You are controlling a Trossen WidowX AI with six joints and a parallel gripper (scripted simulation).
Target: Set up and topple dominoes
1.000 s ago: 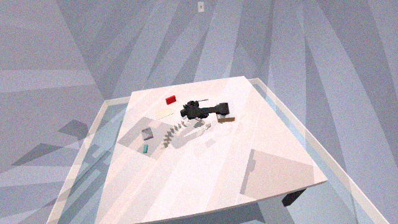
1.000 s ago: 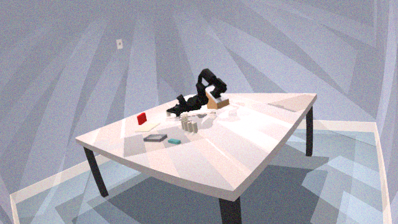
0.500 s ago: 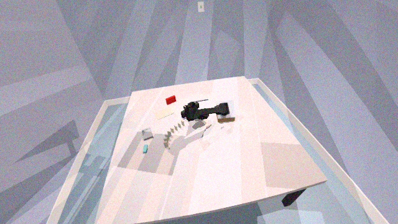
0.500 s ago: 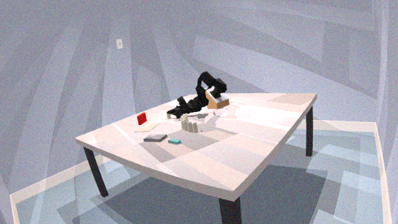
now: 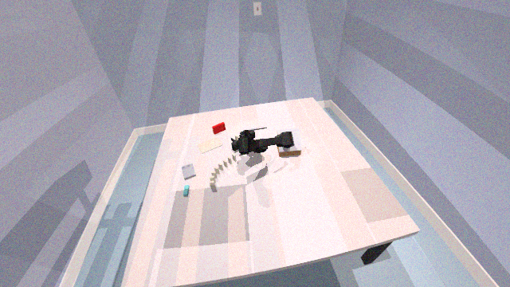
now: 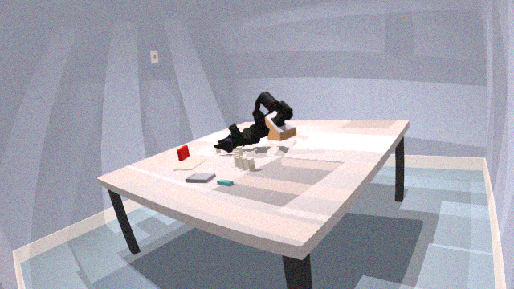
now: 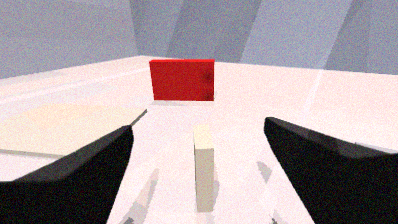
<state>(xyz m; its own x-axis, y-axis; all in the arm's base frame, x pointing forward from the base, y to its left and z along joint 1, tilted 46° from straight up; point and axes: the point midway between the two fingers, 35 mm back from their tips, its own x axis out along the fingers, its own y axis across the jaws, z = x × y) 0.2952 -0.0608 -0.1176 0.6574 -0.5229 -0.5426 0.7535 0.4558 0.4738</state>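
A curved row of beige dominoes [image 5: 213, 186] [image 6: 252, 164] stands upright near the middle of the table, in front of the arm. My gripper [image 5: 233, 144] [image 6: 218, 148] [image 7: 199, 127] is open, low over the table beyond the row's far end. One beige domino [image 6: 218, 151] [image 7: 204, 180] stands upright between the spread fingers, with a gap to each finger in the wrist view. It is apart from the row; the top view mostly hides it behind the gripper, so its exact spacing cannot be told.
A red block [image 5: 218, 127] [image 6: 183, 152] [image 7: 183, 80] stands beyond the gripper. A cream sheet [image 5: 209, 145] [image 6: 190, 164] [image 7: 70, 127], a grey slab [image 5: 189, 171] [image 6: 200, 177] and a teal block [image 5: 186, 190] [image 6: 225, 182] lie left of the row. A wooden box [image 5: 289, 153] [image 6: 275, 134] is by the arm's base.
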